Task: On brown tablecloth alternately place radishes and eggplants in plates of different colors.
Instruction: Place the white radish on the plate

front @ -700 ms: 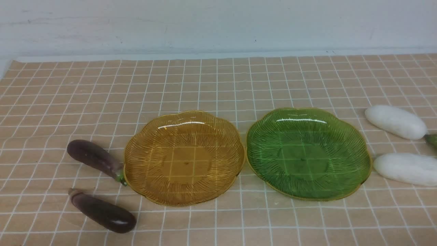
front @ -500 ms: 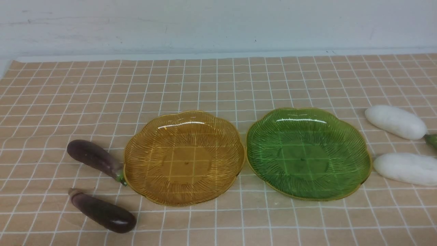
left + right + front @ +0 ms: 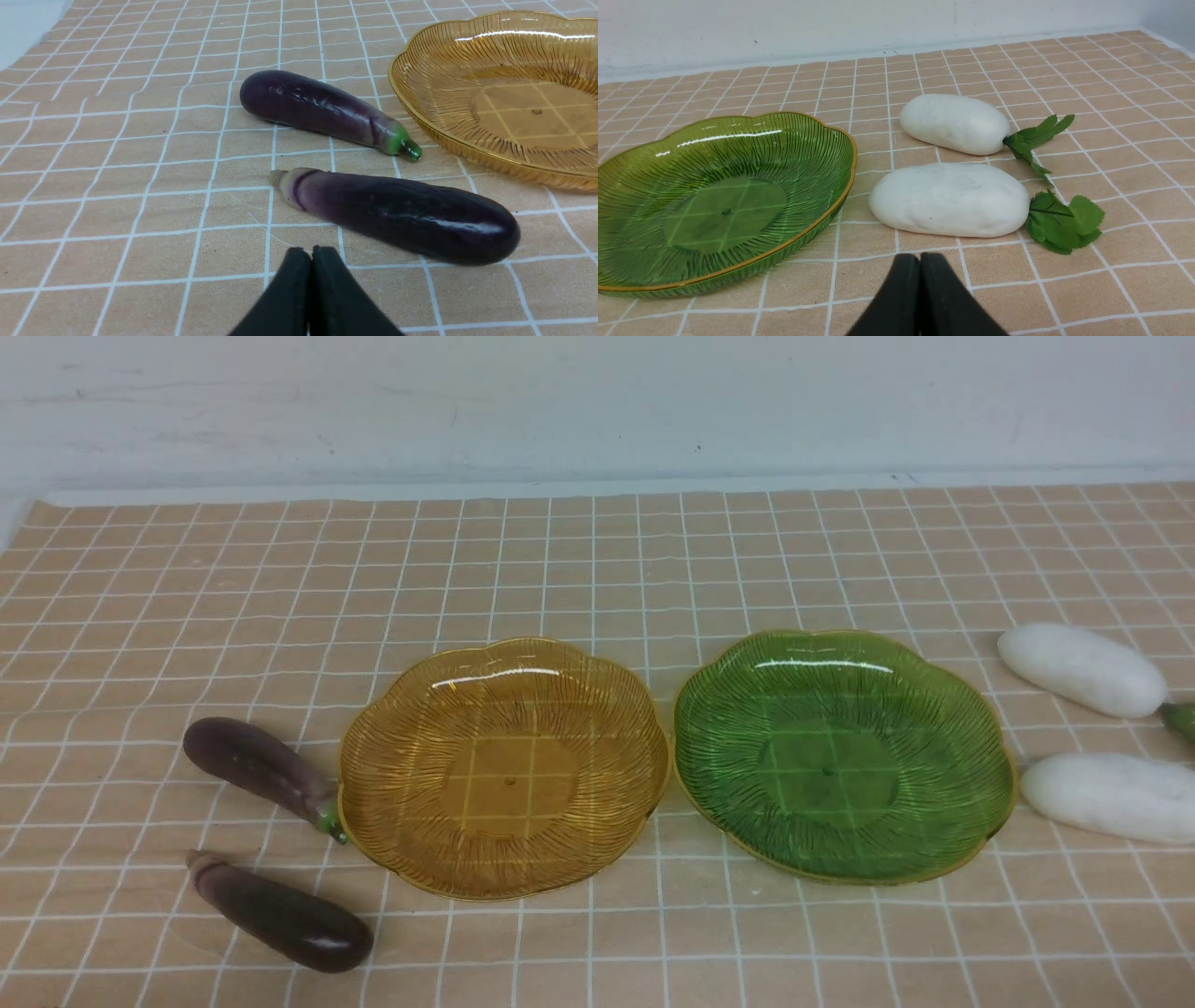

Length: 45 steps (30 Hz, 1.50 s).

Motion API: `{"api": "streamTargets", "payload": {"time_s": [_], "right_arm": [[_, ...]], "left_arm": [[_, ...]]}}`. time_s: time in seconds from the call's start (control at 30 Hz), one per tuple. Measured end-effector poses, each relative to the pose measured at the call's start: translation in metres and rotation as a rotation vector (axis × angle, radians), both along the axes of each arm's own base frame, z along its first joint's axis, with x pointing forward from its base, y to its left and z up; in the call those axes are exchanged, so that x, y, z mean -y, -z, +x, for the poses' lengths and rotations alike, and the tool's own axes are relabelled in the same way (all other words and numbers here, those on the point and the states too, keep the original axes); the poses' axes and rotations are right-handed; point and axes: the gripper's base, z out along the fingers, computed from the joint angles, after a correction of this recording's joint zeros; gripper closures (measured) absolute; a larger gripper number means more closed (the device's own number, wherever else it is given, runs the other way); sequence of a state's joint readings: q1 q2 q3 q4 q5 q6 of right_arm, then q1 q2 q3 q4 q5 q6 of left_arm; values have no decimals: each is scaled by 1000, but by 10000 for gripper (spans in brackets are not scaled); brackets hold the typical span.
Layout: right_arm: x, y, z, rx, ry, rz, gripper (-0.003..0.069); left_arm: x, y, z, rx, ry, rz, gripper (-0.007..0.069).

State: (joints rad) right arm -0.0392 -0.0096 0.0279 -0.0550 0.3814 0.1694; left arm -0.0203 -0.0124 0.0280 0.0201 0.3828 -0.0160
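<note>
On the brown tablecloth (image 3: 579, 569) an amber plate (image 3: 401, 747) and a green plate (image 3: 934, 709) sit side by side, both empty. Two dark purple eggplants lie left of the amber plate: the far eggplant (image 3: 257, 767) (image 3: 317, 107) touches its rim, the near eggplant (image 3: 280, 915) (image 3: 402, 217) lies closer to me. Two white radishes lie right of the green plate: the far radish (image 3: 1083, 669) (image 3: 955, 123) and the near radish (image 3: 1111, 796) (image 3: 950, 199), leaves pointing right. My left gripper (image 3: 311, 254) is shut and empty, just short of the near eggplant. My right gripper (image 3: 920, 260) is shut and empty before the near radish.
A white wall (image 3: 597, 401) runs along the cloth's far edge. The cloth's left edge (image 3: 28, 28) shows in the left wrist view. Neither arm appears in the front view.
</note>
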Motion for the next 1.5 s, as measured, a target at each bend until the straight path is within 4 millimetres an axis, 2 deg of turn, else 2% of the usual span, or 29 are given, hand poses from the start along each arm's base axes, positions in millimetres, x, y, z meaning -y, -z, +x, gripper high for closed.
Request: {"api": "streamTargets", "payload": {"time_s": [0.9, 0.93, 0.97, 1.0, 1.03, 1.07, 1.1, 1.13, 1.2, 1.23, 1.33, 1.37, 1.5], "right_arm": [[0, 0, 0, 2, 2, 15, 676], [-1, -1, 0, 12, 5, 77, 676], [-4, -2, 1, 32, 14, 270, 676], [-4, -2, 1, 33, 16, 280, 676], [-7, -3, 1, 41, 23, 473, 676], [-8, -3, 1, 42, 26, 546, 676], [-10, -4, 1, 43, 32, 697, 676], [-10, -4, 1, 43, 33, 716, 676], [-12, -6, 1, 58, 37, 880, 676], [-12, -6, 1, 61, 37, 887, 676], [-9, -14, 2, 155, 41, 920, 676], [-7, -17, 2, 199, 44, 933, 676], [-4, -22, 2, 258, 51, 992, 676]], "left_arm": [[0, 0, 0, 0, 0, 0, 638], [0, 0, 0, 0, 0, 2, 638], [0, 0, 0, 0, -1, 12, 638], [0, 0, 0, 0, -1, 12, 638], [-1, 0, 0, 0, -2, 13, 638], [0, 0, 0, 0, -5, -6, 638], [1, 0, 0, -1, -11, -58, 638], [1, 0, 0, -2, -14, -84, 638], [5, 0, 0, -9, -33, -285, 638], [5, 0, 0, -9, -33, -285, 638], [13, -2, 0, -35, -66, -690, 638], [17, -4, -1, -53, -76, -883, 638], [21, -7, -1, -70, -79, -1043, 638]]}}
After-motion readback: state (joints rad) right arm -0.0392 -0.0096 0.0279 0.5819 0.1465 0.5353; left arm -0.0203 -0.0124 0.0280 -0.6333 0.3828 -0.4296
